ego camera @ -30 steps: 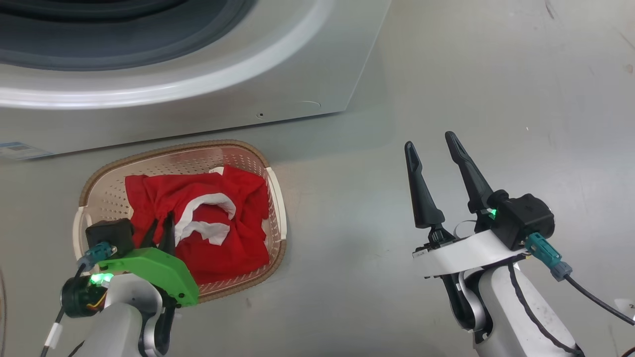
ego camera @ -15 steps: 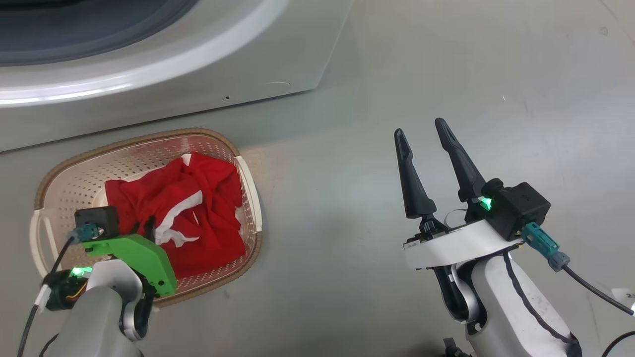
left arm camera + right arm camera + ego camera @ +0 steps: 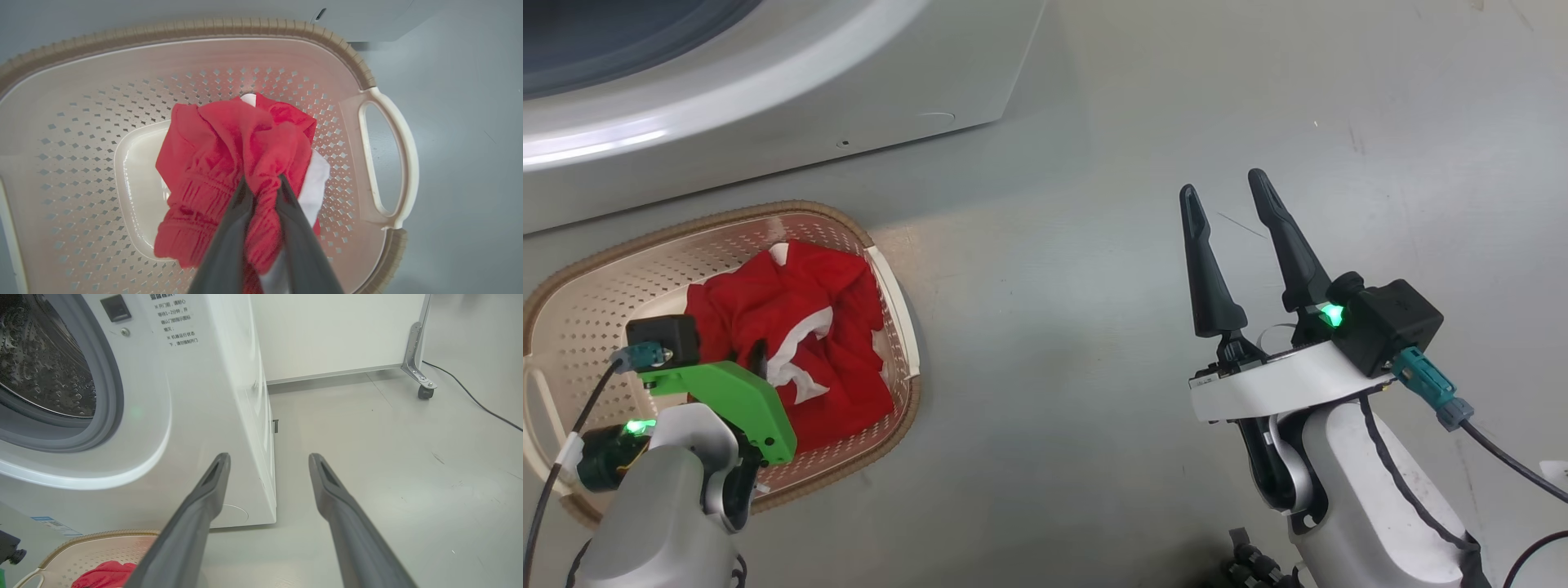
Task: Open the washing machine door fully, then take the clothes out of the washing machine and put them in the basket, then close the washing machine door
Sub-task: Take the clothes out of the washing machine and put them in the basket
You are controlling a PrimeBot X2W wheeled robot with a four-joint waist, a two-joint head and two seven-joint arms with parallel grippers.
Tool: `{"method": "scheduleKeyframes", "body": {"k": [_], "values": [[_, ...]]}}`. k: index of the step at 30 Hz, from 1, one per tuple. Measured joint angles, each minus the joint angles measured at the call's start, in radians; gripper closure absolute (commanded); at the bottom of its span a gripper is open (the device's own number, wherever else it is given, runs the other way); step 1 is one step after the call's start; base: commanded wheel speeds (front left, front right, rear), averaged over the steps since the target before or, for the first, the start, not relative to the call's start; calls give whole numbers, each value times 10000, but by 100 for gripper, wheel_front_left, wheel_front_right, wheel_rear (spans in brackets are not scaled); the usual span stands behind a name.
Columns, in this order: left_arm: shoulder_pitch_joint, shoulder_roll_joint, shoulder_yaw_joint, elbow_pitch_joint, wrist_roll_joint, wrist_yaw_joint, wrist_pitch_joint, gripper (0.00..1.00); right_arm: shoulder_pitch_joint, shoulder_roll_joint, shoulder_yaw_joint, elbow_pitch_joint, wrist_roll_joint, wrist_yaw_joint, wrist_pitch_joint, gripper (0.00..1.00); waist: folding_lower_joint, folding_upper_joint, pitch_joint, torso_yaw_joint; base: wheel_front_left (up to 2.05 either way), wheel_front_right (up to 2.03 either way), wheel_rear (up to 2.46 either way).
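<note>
The cream basket point(image 3: 727, 214) point(image 3: 204, 26) point(image 3: 102, 535) stands on the floor just in front of the washing machine point(image 3: 768, 122) point(image 3: 196, 396). Red clothes point(image 3: 792, 302) point(image 3: 204, 139) point(image 3: 106, 573) with white trim lie bunched in it. My left gripper point(image 3: 756, 359) point(image 3: 263, 181) points down into the basket, shut on a fold of the red fabric. My right gripper point(image 3: 1221, 184) point(image 3: 269, 457) hovers over bare floor to the right, open and holding nothing. The steel drum point(image 3: 41, 367) shows through the grey gasket point(image 3: 110, 396). The washing machine door is out of view.
The grey floor point(image 3: 1054, 327) spreads to the right of the basket and machine. A white panel on a castor point(image 3: 425, 392) stands behind, with a black cable point(image 3: 470, 396) on the floor. A round flap point(image 3: 233, 514) and blue label point(image 3: 53, 524) sit low on the machine.
The head camera has turned, sliding machine and basket left and up in the picture. The red clothes look more gathered under my left gripper. My right gripper stays open.
</note>
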Motion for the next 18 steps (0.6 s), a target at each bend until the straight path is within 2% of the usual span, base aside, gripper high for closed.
{"method": "scheduleKeyframes", "body": {"k": [1, 2, 3, 4, 5, 18], "values": [[-52, -17, 31, 79, -27, -29, -6, 61, 0, 0, -2, 2, 0, -2, 0, 0, 0, 0, 8, -3, 0, 0, 0], [-99, -36, 48, 153, -79, -35, -6, 53, -2, 2, 0, 2, 0, -2, 0, 0, 0, 0, 10, 1, 0, 0, 0], [-150, -44, 52, 249, -84, -67, -19, 37, -7, 2, 0, 4, 0, -2, 0, 0, 0, 0, 11, 8, 0, 0, 0], [-190, -59, 75, 339, -92, -73, -56, 16, -15, 2, 2, 6, 0, -2, 0, 0, 0, 0, 10, 18, 0, 0, 0], [-221, -79, 90, 416, -132, -92, -96, 2, -34, 2, 2, 6, 0, -2, 0, 0, 0, 0, 8, 30, 0, 0, 0], [-370, -389, 199, 1657, -265, -192, -579, 0, -187, 2, -159, 272, -38, -2, 0, 0, 0, 0, -486, 203, 0, 0, 0]]}}
